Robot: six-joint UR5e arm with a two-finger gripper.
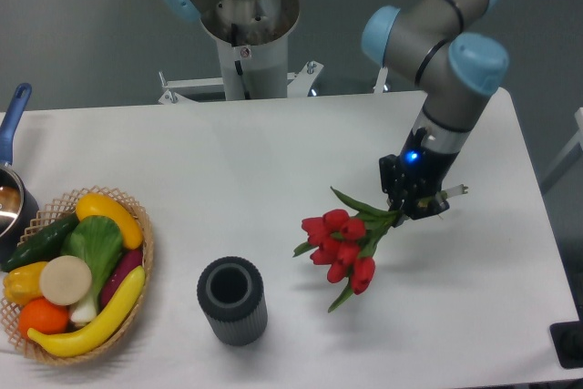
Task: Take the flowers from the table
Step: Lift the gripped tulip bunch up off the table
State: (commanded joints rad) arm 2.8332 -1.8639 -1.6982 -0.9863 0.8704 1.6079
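The flowers, a bunch of red tulips with green stems and leaves, hang tilted with the blooms down-left and the stems up-right. My gripper is shut on the stems near their upper end, at the right of the white table. The stem tips stick out past the gripper to the right. The blooms look lifted slightly above the tabletop, with a faint shadow below them. The fingertips are hidden behind the gripper body and the leaves.
A dark ribbed cylinder vase stands upright at the front centre, left of the blooms. A wicker basket of produce sits at the front left. A pot with a blue handle is at the left edge. The robot base stands behind the table.
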